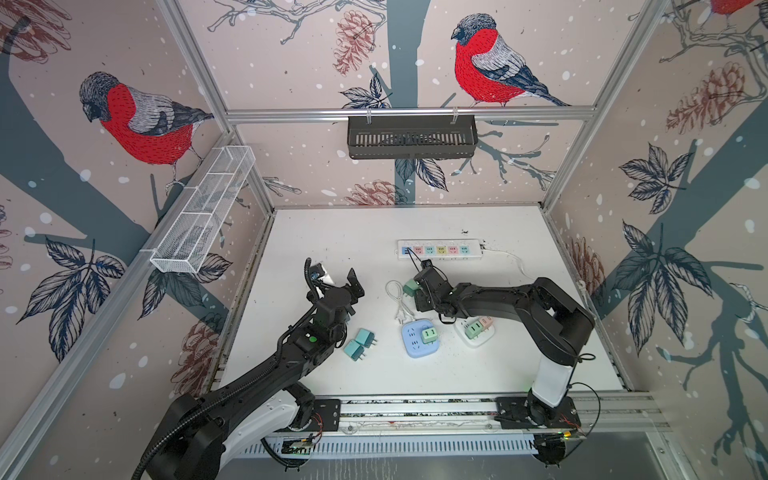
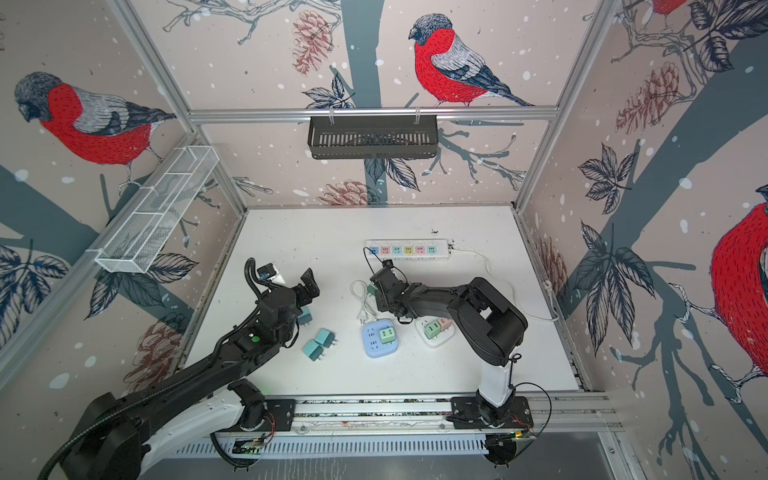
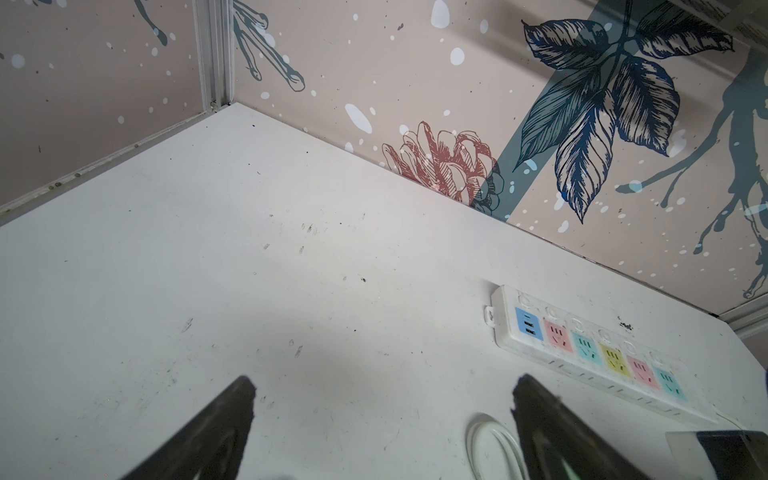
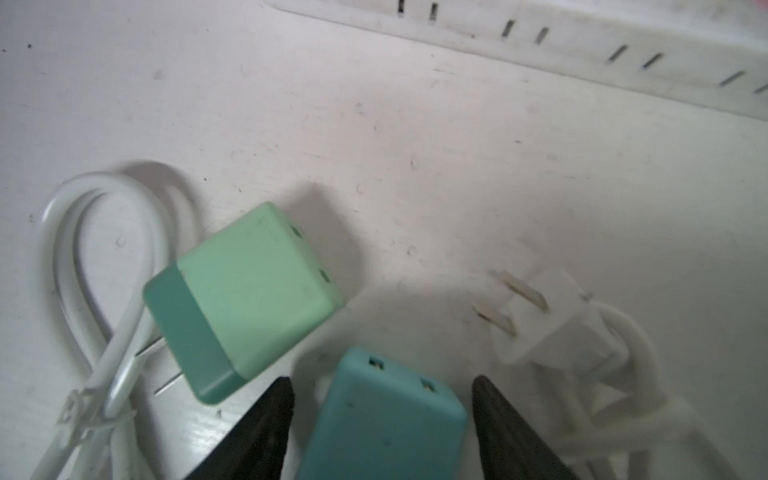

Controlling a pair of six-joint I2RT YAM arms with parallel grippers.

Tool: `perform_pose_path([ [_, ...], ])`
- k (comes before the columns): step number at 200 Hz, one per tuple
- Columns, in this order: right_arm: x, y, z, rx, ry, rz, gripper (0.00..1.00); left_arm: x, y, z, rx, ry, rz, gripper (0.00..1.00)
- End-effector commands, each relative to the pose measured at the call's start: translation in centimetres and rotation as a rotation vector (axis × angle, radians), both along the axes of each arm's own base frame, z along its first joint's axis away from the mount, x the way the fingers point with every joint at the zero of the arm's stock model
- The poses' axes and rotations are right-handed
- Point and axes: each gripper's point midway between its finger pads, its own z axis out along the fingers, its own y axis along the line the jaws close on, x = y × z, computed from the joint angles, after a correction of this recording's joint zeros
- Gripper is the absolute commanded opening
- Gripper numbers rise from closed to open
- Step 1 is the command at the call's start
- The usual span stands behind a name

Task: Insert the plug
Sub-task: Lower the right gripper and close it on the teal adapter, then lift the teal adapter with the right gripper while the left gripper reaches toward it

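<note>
The right gripper (image 4: 382,379) pinches a teal plug (image 4: 382,419) — the plug sits squarely between the two black fingers (image 4: 266,428), its long sides against them and its slotted end sticking out past the fingertips. Its prongs are hidden. In both top views the gripper's body covers the plug. They show only that the gripper hangs about mid-table, on the near side of the strip (image 1: 440,249) and apart from it, with the blue block (image 1: 409,347) nearer still. A green plug (image 4: 245,299) lies flat on the table (image 1: 332,232) just beside the pinched one, its prongs pointing at a loop of white cord (image 4: 95,249). In a top view the green plug (image 1: 410,286) shows just left of the gripper. The cord's two-pin end (image 4: 536,320) lies on the other side of the fingers. The left gripper (image 3: 384,382) is spread wide with nothing between its fingers — it hangs over bare table on the left, with the strip to its right and a little farther off.
</note>
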Motion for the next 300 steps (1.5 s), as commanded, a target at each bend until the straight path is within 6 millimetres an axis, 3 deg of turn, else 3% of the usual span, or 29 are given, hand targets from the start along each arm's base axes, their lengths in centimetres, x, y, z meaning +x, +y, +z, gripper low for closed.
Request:
perform_pose_path([
  [1, 0.0, -0.9, 0.7, -0.009, -0.021, -0.024, 0.71, 0.2, 0.2, 0.7, -0.008, -0.023, 0.018, 0.97],
  [46, 0.0, -1.7, 1.0, 0.003, -0.027, -0.041, 0.72, 0.2, 0.1, 0.7, -0.014, -0.022, 0.012, 0.96],
  [103, -0.1, 0.0, 0.1, 0.017, 0.002, 0.013, 0.68, 0.3, 0.1, 0.6, -0.008, -0.021, 0.015, 0.96],
  [168, 0.2, 0.3, -0.5, 0.003, 0.012, 0.023, 0.53, 0.7, -0.7, 0.2, 0.021, -0.010, -0.023, 0.97],
  [202, 0.2, 0.2, -0.1, 0.012, 0.002, 0.022, 0.40, 1.1, -1.8, 0.0, 0.027, 0.008, -0.075, 0.96],
  [227, -0.1, 0.0, 1.4, 0.049, -0.036, 0.025, 0.35, 1.3, -3.2, 0.1, 0.029, 0.031, -0.143, 0.96],
  [253, -0.5, -0.4, 4.4, 0.065, -0.147, 0.021, 0.29, 1.1, -5.1, 0.7, 0.010, 0.038, -0.250, 0.96],
  [300, -2.7, -1.7, 10.4, 0.131, -0.369, 0.007, 0.16, -0.7, -9.5, 4.1, -0.040, -0.012, -0.536, 0.76],
])
